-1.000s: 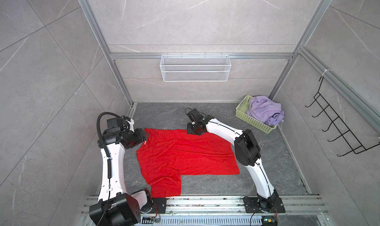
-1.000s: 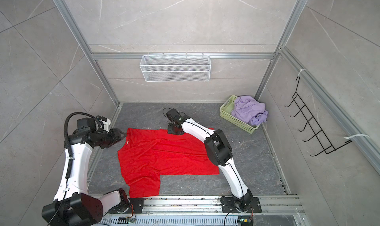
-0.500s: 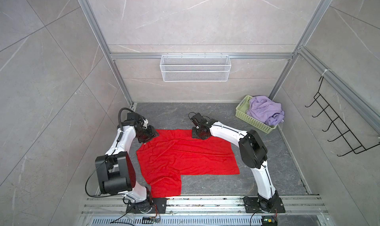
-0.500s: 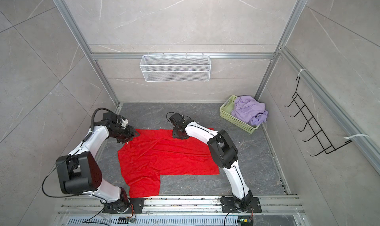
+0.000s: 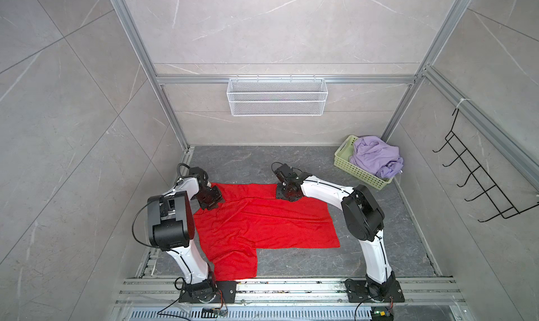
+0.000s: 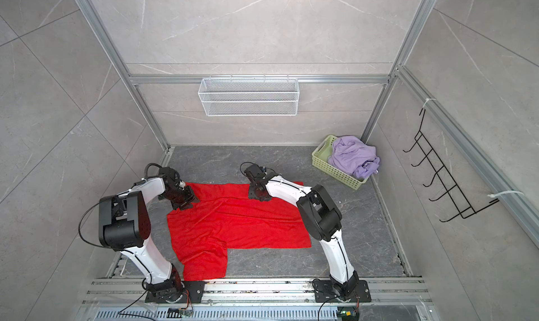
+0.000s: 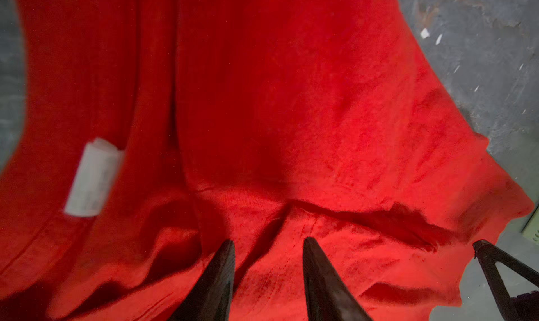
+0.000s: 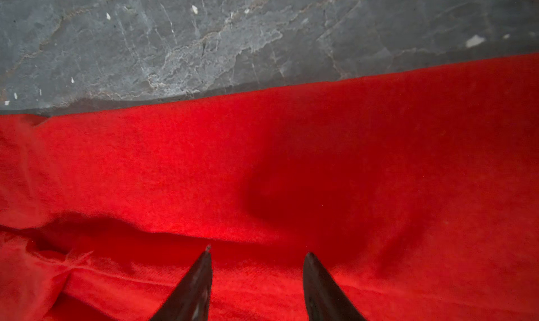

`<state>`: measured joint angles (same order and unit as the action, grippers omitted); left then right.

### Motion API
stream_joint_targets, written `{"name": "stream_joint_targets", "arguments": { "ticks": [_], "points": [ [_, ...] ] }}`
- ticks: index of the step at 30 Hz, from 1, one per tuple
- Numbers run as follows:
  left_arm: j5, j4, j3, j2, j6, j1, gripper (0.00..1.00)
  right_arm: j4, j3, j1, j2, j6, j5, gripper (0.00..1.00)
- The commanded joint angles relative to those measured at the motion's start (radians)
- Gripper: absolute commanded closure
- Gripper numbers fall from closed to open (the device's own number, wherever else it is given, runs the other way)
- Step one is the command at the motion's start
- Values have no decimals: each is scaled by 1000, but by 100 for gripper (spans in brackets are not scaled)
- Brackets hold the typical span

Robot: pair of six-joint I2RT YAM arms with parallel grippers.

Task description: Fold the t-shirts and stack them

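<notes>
Red t-shirt: one item, short-sleeved, spread out and lightly wrinkled on the dark grey desk. Both top views show an L-shaped outline. One sleeve juts from its near left part.

Front rail: just before the tip of the red t-shirt's near sleeve. It carries both arm bases, one off each near side of the shirt.

White neck label: on the red t-shirt, seen in the left wrist view only, lying on the cloth to one side of the gripper fingers. Its print is too blurred to read.

Left gripper: at the red t-shirt's far left corner. The tips are down at the cloth and the jaws stand apart, with a raised crease of red fabric in the gap.

Right gripper: on the red t-shirt's far edge, right of its middle. The tips sit just inside that edge, with bare desk beyond it. The jaws stand apart, wider than the left pair, with smooth cloth between them.

Pale green basket: plastic lattice, beyond the red t-shirt's far right corner and well apart from it.

Lilac t-shirt: one item, crumpled inside the basket and heaped above the rim, mostly on the side away from the red t-shirt.

White wire shelf: on the back wall, above and well beyond the red t-shirt's far edge.
</notes>
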<state>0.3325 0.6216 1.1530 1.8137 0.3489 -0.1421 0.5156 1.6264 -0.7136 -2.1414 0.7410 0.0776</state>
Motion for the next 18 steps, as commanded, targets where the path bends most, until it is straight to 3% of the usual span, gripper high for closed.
{"name": "stream_joint_targets", "arguments": {
  "ticks": [1, 9, 18],
  "points": [
    [19, -41, 32, 18, 12, 19, 58, -17, -23, 1, 44, 15, 22, 48],
    [16, -61, 19, 47, 7, 36, 63, -27, -62, 5, 61, 31, 32, 48],
    [42, -79, -6, 6, 17, 47, 99, -34, -63, 9, 57, 38, 34, 47]
  ]
}}
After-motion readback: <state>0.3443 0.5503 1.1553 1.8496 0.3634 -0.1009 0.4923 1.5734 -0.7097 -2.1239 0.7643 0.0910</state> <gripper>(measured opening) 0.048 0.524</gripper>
